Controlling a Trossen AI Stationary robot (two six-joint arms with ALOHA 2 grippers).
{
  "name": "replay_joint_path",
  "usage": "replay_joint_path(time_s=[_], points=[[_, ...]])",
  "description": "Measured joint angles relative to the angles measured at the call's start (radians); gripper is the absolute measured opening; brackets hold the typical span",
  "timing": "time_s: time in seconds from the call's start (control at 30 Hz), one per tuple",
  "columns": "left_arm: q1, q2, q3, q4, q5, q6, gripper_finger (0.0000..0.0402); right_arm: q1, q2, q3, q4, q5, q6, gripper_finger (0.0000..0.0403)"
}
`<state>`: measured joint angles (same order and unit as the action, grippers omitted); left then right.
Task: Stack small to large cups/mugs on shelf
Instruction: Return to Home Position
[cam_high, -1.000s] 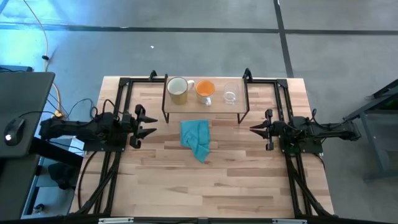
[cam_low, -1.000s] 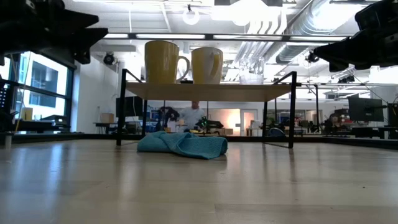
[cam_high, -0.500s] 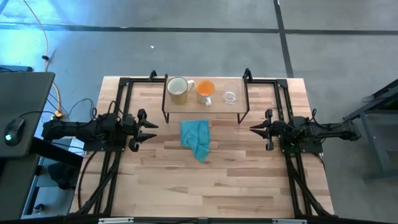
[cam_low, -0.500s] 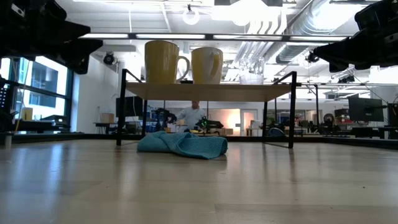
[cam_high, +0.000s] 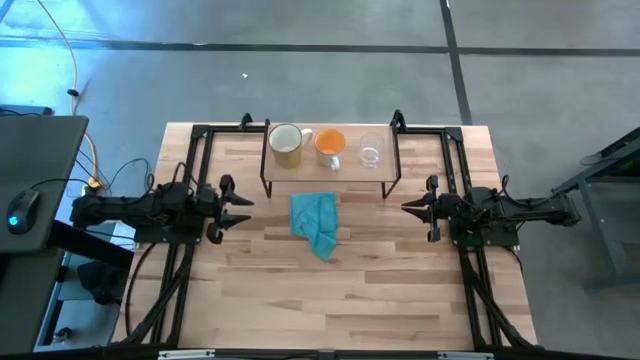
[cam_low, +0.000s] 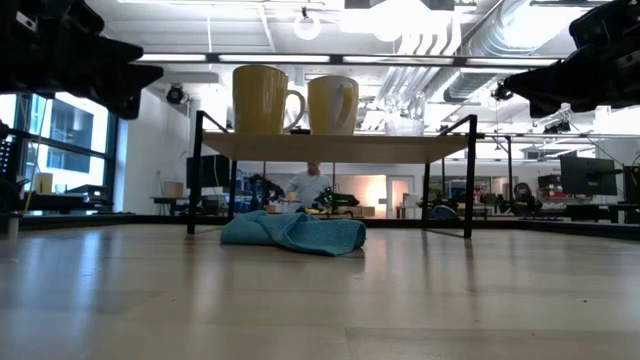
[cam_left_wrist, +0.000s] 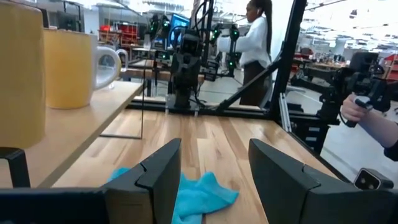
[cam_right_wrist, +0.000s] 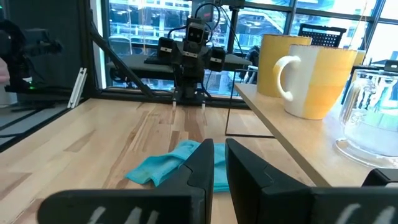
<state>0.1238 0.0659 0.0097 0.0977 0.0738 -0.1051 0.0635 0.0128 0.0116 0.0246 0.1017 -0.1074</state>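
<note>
I see the cream mug (cam_high: 285, 141), orange mug (cam_high: 330, 143) and glass cup (cam_high: 370, 152) in a row on the shelf (cam_high: 320, 178). My left tool (cam_high: 243, 208), fingers apart, sits off its cream-mug end. My right tool (cam_high: 407, 207), fingers together, sits off its glass end.

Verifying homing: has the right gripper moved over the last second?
No. In the high view the right gripper sits at the same spot just off the shelf's right-hand end, with the same gap to it as in both earlier frames.

Larger mug (cam_high: 285, 143), smaller mug (cam_high: 330, 144) and glass (cam_high: 370, 152) line the shelf (cam_high: 330, 180) left to right; cloth (cam_high: 316, 222) lies before it.
</note>
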Motion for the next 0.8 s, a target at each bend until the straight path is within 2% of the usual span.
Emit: replay_joint_path(time_s=[0.17, 0.8], points=[[0.0, -0.061, 0.006, -0.052, 0.004, 0.0, 0.0177, 0.0, 0.0, 0.0, 0.0, 0.0, -0.004, 0.0032], [0.0, -0.06, 0.04, -0.041, -0.041, 0.019, 0.0177, 0.0, 0.0, 0.0, 0.0, 0.001, -0.016, 0.0032]])
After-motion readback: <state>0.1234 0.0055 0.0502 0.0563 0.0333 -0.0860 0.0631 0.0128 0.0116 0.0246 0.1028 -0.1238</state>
